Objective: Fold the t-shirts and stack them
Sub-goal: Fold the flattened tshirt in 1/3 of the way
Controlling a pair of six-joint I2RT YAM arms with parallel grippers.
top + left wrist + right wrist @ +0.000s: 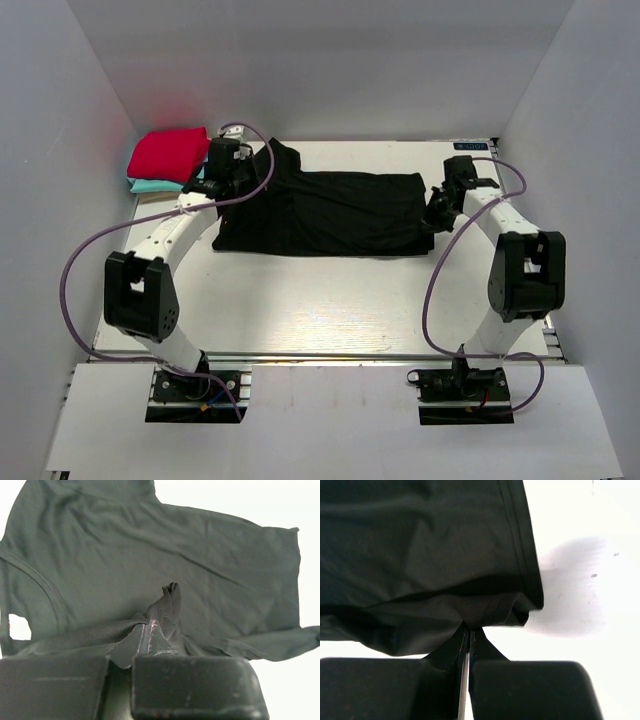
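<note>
The black t-shirt (330, 212) lies stretched across the middle of the table, folded lengthwise. My left gripper (228, 178) is shut on its left, collar end; in the left wrist view (149, 625) a bunch of cloth sticks up from the shut fingers. My right gripper (437, 207) is shut on the shirt's right hem; in the right wrist view (468, 628) the hem (520, 555) hangs pinched above the table. A folded red t-shirt (168, 153) lies on a folded teal t-shirt (155, 186) at the back left. The tan t-shirt shows under the teal one.
White walls close in the table on the left, back and right. The red, teal and tan stack sits right beside my left gripper. Purple cables (80, 262) loop off both arms. The table's front edge (320, 355) runs between the arm bases and the black t-shirt.
</note>
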